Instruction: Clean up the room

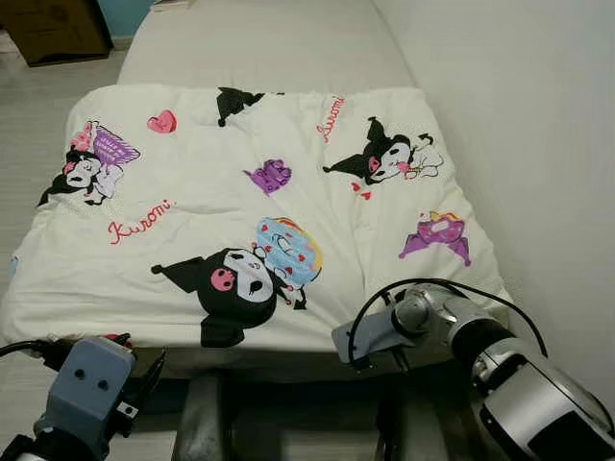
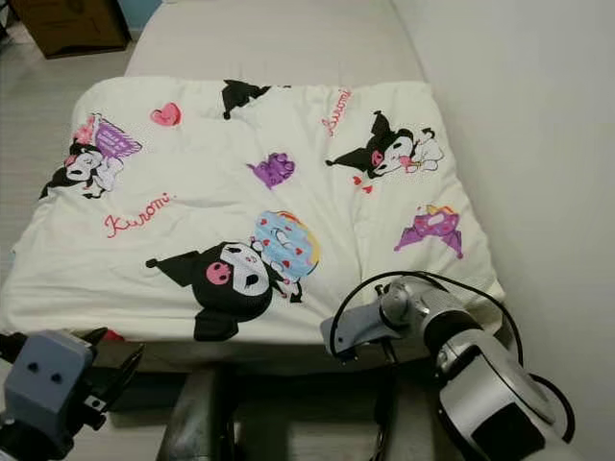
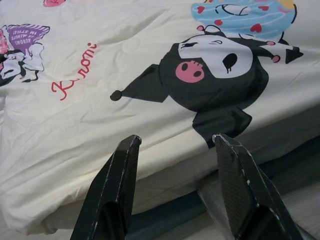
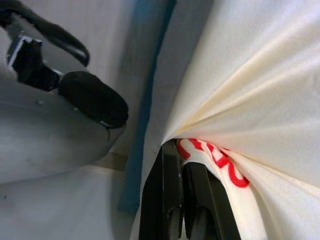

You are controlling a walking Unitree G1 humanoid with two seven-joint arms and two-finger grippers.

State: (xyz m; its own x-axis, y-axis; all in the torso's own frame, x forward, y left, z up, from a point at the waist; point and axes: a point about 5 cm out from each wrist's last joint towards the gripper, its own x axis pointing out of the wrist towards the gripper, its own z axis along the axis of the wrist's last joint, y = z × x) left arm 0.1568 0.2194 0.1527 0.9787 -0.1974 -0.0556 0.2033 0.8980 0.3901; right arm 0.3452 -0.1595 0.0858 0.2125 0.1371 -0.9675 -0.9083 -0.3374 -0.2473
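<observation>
Your left gripper [image 3: 172, 192] hangs with fingers apart just off the near left edge of the bed [image 1: 259, 43], holding nothing. The cream cartoon-printed fabric duvet [image 1: 259, 206] lies spread across the bed's near end. Your right gripper [image 4: 187, 200] is pinched on its near right hem; pull evenly, keeping that fold taut and flat.

1. We see a brown cabinet [image 1: 56, 29] on the pale floor [image 1: 34, 96] at far left.
2. We see a white wall [image 1: 519, 106] along the bed's right side.
</observation>
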